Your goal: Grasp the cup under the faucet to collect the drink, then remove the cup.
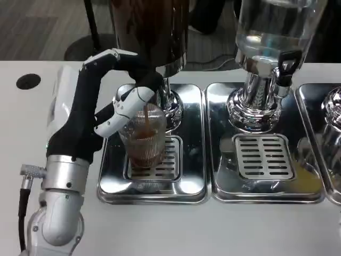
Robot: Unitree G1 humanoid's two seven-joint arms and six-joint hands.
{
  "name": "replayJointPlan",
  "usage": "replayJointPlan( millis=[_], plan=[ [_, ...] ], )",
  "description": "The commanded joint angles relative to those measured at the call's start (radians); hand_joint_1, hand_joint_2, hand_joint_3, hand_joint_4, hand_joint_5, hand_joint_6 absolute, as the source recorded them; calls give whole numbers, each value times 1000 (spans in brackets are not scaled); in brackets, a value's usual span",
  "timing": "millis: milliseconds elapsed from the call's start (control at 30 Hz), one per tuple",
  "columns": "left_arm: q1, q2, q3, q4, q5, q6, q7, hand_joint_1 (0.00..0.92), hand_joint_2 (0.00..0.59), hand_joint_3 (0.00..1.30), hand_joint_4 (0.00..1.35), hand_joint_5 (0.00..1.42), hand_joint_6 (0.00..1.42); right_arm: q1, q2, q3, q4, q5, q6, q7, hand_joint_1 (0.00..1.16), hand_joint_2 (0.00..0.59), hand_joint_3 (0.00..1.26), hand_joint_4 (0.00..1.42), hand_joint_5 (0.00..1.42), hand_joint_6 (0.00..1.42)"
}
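Left hand holds the dark dispenser's tap open above the cup while brown drink runs in.

The left hand (pixel 125 101), white-backed with black and white fingers, wraps around the dispenser's tap above the clear ribbed plastic cup (pixel 144 136). The cup stands on the slotted grate of the left shiny steel drip tray (pixel 192 160), partly filled with brown liquid, a thin stream falling into it from the dark drink dispenser (pixel 154 32) at its 12 o'clock. At the cup's 3 o'clock, well apart, stands the clear water dispenser (pixel 272 32) over its own steel tray (pixel 224 176).
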Motion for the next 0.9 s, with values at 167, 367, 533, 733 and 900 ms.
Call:
replayJointPlan(
  millis=[167, 367, 533, 733, 900],
  plan=[
    [11, -2, 1, 2, -3, -2, -10, 171, 91, 494, 435, 366, 118, 5, 1, -8, 11, 10, -21, -5, 447, 563, 206, 104, 86, 0],
    [-2, -2, 12, 26, -21, 3, -17, 167, 87, 323, 214, 295, 118, 6, 1, -10, 13, 12, -23, -6, 446, 563, 206, 106, 86, 0],
    [-10, 1, 23, 49, -35, 1, -20, 154, 90, 230, 134, 258, 118, 7, 1, -11, 13, 13, -24, -6, 446, 563, 206, 106, 86, 0],
    [6, 8, 36, 47, -58, -9, -27, 148, 81, 122, 44, 158, 96, 7, 1, -10, 11, 11, -22, -5, 446, 563, 206, 105, 86, 0],
    [25, 9, 50, 28, -69, -17, -36, 127, 69, 70, 0, 114, 76, 4, 3, -6, 9, 6, -19, -4, 447, 566, 206, 105, 89, 0]
  ],
)
